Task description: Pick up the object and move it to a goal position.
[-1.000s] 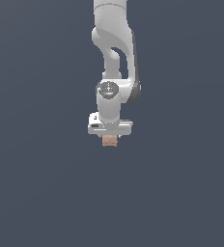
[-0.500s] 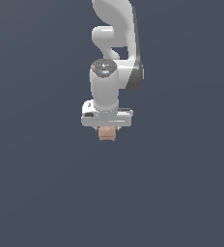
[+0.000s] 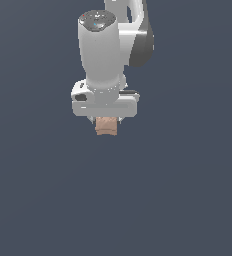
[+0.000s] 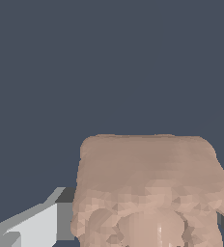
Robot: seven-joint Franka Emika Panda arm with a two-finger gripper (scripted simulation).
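The object (image 3: 107,126) is a small tan-brown block that pokes out below the white gripper (image 3: 107,123), which is shut on it. Both hang in mid-air in the middle of the exterior view, with the white arm rising behind them. In the wrist view the object (image 4: 147,188) fills the near field, lumpy and mottled, with one light grey finger (image 4: 34,226) showing beside it. The other finger is mostly hidden by the object.
A plain dark blue-grey ground (image 3: 188,200) lies all around and below the arm. No other objects, containers or edges show in either view.
The arm has swung toward the camera and looks larger. The gripper with the object has risen slightly and drifted a little to the exterior view's left. The grip is unchanged.
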